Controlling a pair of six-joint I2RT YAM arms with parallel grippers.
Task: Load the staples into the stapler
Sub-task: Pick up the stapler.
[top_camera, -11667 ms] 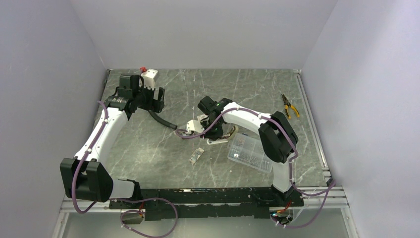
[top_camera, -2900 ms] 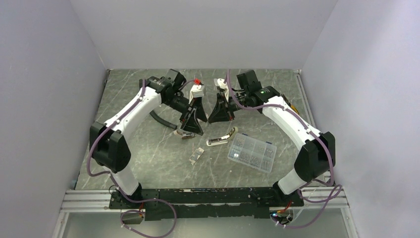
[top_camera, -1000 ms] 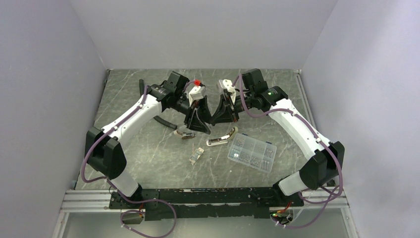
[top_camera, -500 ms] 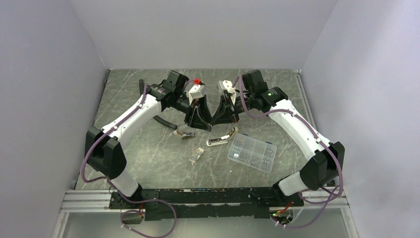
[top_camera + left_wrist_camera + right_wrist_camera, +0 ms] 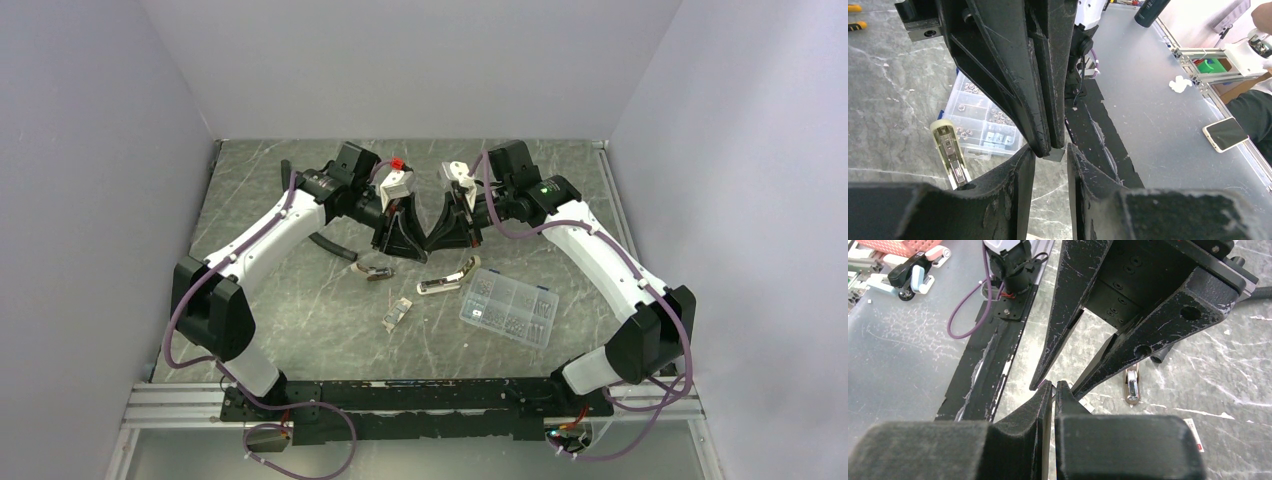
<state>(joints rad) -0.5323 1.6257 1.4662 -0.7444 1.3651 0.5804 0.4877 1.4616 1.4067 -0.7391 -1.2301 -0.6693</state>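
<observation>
Stapler (image 5: 447,279) lies on the table (image 5: 300,300) just beside the clear box (image 5: 507,307). Right gripper (image 5: 1054,389) pinches a small grey piece (image 5: 1055,154); left gripper (image 5: 1050,162) gapes around it.

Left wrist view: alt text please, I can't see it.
The right gripper, jaws shut, reaches the gap between the slightly parted jaws of the left gripper, a small grey piece at its tip. Behind lie the opened stapler and a clear compartment box.

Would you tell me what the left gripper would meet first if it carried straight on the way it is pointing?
Most likely the fingers of the right gripper: its shut tips sit right in front of the left gripper, between its open jaws. Exact depth is unclear.
</observation>
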